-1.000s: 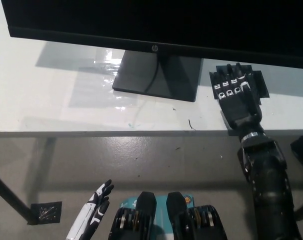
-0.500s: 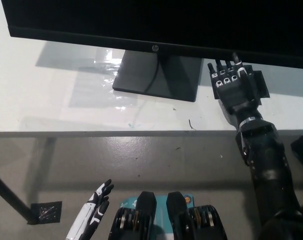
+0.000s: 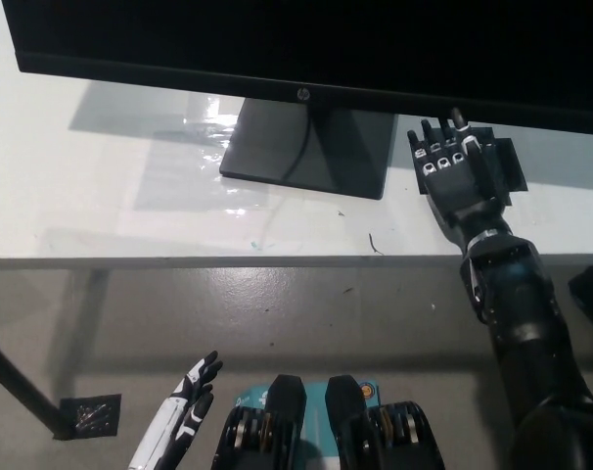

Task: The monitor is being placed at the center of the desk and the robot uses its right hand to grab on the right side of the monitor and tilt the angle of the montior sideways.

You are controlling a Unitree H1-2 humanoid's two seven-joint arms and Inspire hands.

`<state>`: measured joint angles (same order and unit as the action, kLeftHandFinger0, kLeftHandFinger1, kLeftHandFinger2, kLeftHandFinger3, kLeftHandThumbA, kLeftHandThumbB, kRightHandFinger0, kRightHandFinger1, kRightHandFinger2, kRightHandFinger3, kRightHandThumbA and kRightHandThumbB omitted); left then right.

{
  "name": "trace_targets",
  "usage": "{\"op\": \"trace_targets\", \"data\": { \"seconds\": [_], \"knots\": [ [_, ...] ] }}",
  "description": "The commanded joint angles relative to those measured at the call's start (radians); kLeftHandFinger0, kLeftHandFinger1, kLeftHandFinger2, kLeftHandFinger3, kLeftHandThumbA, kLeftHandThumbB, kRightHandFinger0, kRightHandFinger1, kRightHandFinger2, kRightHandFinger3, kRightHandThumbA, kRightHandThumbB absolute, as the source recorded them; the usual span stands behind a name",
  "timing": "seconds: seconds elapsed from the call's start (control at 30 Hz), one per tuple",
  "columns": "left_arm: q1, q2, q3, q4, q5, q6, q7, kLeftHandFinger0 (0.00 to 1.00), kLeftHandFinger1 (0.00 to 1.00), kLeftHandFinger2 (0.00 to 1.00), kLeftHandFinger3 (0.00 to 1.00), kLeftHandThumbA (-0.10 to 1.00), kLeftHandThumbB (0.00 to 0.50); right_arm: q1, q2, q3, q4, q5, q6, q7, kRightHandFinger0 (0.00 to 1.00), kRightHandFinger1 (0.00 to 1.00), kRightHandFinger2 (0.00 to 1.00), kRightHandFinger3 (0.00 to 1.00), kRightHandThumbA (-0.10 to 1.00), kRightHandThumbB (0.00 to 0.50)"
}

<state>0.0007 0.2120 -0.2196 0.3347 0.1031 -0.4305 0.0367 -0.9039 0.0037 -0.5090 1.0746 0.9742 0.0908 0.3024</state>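
A black monitor (image 3: pixel 306 44) spans the top of the head view, standing on a dark square base (image 3: pixel 306 147) on the white desk (image 3: pixel 111 206). My black right hand (image 3: pixel 455 176) reaches over the desk just right of the base, fingers spread and pointing up at the monitor's lower edge, its fingertips (image 3: pixel 457 119) close under that edge. It holds nothing. My white left hand (image 3: pixel 184 411) hangs low at the bottom left, below the desk's front edge, fingers extended and apart.
A dark flat object (image 3: pixel 507 162) lies on the desk under my right hand. The desk's front edge (image 3: pixel 228 260) runs across the middle, with grey floor below. A black desk leg and foot plate (image 3: pixel 89 413) sit at the lower left.
My right hand has moved forward and slightly up toward the monitor's lower edge, and the forearm has come further over the desk. The left hand and monitor are unchanged.
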Motion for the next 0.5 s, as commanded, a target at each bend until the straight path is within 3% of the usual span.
{"op": "trace_targets", "data": {
  "seconds": [0.0,0.47],
  "knots": [
    [-0.01,0.013,-0.004,-0.024,-0.005,-0.039,0.006,1.0,1.0,1.0,1.0,1.0,0.321,-0.074,-0.013,-0.018,0.016,-0.025,-0.032,0.055,1.0,1.0,1.0,1.0,1.0,0.378],
    [-0.013,0.014,-0.004,-0.019,-0.005,-0.039,0.01,1.0,1.0,1.0,1.0,1.0,0.319,-0.113,-0.032,-0.046,0.092,-0.062,-0.067,0.082,1.0,1.0,1.0,1.0,1.0,0.374]
  ]
}}
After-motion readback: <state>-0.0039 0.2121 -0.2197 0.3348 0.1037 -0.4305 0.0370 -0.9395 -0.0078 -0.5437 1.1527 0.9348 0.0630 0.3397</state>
